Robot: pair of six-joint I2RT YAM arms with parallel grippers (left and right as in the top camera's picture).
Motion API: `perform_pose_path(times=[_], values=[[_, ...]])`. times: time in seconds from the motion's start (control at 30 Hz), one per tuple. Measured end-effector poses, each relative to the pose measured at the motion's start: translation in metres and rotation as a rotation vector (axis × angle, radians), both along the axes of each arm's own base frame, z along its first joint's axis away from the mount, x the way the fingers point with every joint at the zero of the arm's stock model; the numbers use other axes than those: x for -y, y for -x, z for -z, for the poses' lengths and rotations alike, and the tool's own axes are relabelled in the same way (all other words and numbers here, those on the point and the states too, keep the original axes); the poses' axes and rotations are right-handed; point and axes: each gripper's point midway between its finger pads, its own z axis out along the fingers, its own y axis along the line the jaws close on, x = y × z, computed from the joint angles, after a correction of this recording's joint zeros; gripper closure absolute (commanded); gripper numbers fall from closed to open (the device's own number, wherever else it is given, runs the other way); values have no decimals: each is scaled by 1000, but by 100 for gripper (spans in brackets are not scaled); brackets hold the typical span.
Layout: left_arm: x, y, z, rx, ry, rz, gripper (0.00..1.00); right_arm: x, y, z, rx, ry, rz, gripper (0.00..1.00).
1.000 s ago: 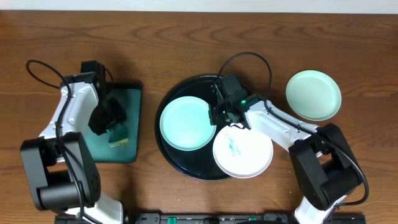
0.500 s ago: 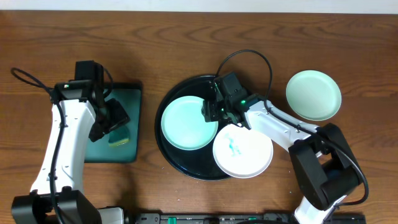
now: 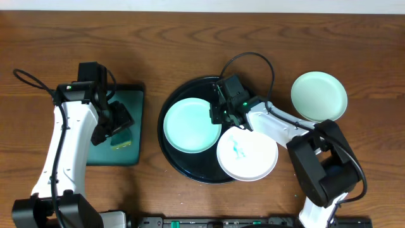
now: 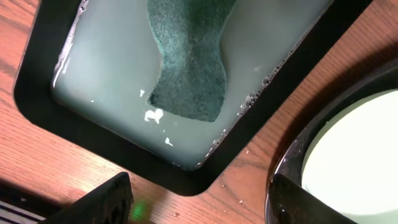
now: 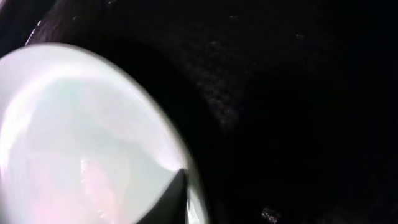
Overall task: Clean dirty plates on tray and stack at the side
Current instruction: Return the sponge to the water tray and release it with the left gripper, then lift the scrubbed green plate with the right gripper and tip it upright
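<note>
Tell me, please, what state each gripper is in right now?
Left gripper: open, holding nothing.
Right gripper: at the mint green plate rim; cannot tell.

Overhead gives me the whole table (image 3: 253, 31) straight down. Left wrist looks down close on the sponge tray (image 4: 320, 59) and black tray (image 4: 345, 99) rim; right wrist sits almost against a plate (image 5: 81, 137). Overhead covers both spots.

A pale mint green round plate (image 5: 74, 143) fills the left side, blurred and glossy with soft highlights. Its raised rim curves from the top left down to the bottom centre. To its right lies the glossy black tray (image 5: 280, 93), finely speckled. A dark, pointed fingertip (image 5: 176, 190) overlaps the plate's rim at the bottom edge; whether it touches the rim is unclear.
</note>
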Motion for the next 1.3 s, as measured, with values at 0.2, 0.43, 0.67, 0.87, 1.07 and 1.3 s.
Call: perform_pose_path(times=[0.2,0.43,0.67,0.87,1.07,1.3], values=[[2,0,0,1,11,0,22,-3,4,1,-16,-9,-8,98],[2,0,0,0,15,0,20,-5,6,1,-25,-20,-9,99],[2,0,0,0,15,1,19,-4,8,-28,3,-46,-9,98],[3,0,0,-1,15,1,19,14,10,-86,24,-124,86,99],[3,1,0,-2,15,1,19,45,25,-89,-171,-195,233,99],[3,1,0,-2,15,1,19,41,15,-105,-200,-347,229,99]])
